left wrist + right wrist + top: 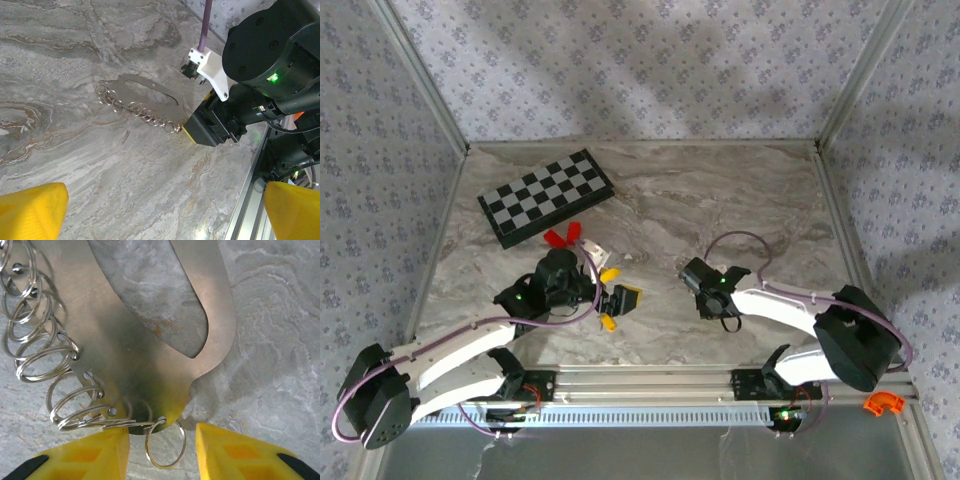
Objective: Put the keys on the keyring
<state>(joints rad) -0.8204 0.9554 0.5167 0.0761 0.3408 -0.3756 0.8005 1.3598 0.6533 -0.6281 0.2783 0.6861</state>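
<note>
The marble table [720, 200] carries a chessboard [546, 196] at its far left, well apart from the work. A thin metal plate [145, 101] lies flat on the table between the two grippers. A row of split rings [137, 107] is threaded through holes along one of its long edges.

Two things could go wrong. The plate lies loose on smooth stone, so a nudge from a finger would probably slide it away instead of catching it. The end ring [165, 450] is thin and free to swing on its hole. It could slip out as the pads close, or a neighbouring ring could be pinched with it, since the finger at the left of the right wrist view sits right against the next rings.

The right gripper [162, 434] is set low at the plate's narrow end. Its jaws are partly apart and nothing is clamped. The end ring lies in the gap and appears to touch neither pad, and the plate's tip is just ahead of the fingertips. The left gripper [162, 212] is spread wide and empty above the table, with the plate ahead of it and apart from it.
</note>
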